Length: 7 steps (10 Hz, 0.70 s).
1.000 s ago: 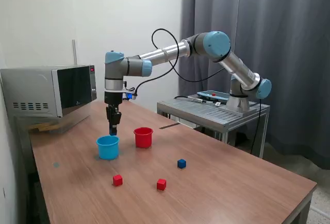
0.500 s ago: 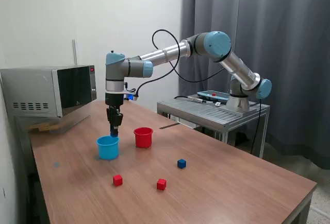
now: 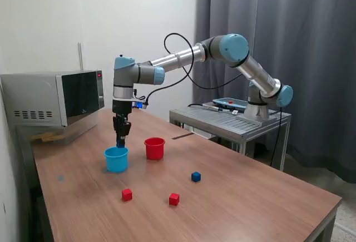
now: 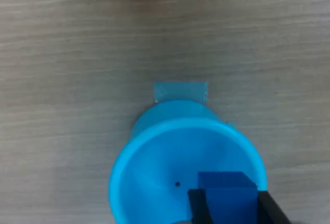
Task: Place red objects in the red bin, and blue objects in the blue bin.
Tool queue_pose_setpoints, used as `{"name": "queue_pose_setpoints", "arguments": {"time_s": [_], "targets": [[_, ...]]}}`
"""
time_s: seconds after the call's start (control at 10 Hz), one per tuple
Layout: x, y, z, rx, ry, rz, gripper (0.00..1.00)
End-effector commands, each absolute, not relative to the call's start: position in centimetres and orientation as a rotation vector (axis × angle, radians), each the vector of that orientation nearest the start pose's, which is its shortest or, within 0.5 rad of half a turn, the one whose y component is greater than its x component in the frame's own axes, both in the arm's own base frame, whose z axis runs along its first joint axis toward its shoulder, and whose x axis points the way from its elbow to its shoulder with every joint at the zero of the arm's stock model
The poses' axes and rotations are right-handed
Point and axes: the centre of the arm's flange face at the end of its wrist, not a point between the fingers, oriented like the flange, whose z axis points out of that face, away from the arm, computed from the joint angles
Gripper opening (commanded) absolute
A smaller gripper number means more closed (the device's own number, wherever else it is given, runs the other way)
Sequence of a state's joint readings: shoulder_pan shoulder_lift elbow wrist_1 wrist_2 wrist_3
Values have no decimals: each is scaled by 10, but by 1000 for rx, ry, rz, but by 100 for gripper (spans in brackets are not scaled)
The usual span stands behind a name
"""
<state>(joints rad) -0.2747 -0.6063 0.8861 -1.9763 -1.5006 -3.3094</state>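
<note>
My gripper (image 3: pixel 119 141) hangs just above the light blue bin (image 3: pixel 116 159), shut on a dark blue cube (image 3: pixel 119 142). In the wrist view the cube (image 4: pixel 226 185) sits between the black fingers (image 4: pixel 198 207), over the open mouth of the blue bin (image 4: pixel 154 172). The red bin (image 3: pixel 154 148) stands beside the blue one, toward the exterior view's right. A second dark blue cube (image 3: pixel 196 177) and two red cubes (image 3: pixel 127 194) (image 3: pixel 174 199) lie on the wooden table nearer the front.
A microwave (image 3: pixel 53 100) stands at the table's back on the exterior view's left. A metal stand (image 3: pixel 233 121) carrying the arm's base is behind the table on the right. Blue tape patches (image 4: pixel 180 91) mark the tabletop by the blue bin.
The gripper with the blue cube has stayed almost still above the blue bin. The cubes and bins on the table have not moved.
</note>
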Motion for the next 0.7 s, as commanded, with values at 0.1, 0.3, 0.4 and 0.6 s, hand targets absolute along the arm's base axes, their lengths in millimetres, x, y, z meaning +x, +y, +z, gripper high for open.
{"name": "queue_pose_setpoints", "arguments": {"time_s": [0.1,0.3,0.4,0.6], "targets": [[-846,94,200,-2187,2425,110,0],[-846,95,194,-2188,2422,101,0],[-847,96,196,-2207,2406,112,0],[-847,96,196,-2206,2405,114,100]]}}
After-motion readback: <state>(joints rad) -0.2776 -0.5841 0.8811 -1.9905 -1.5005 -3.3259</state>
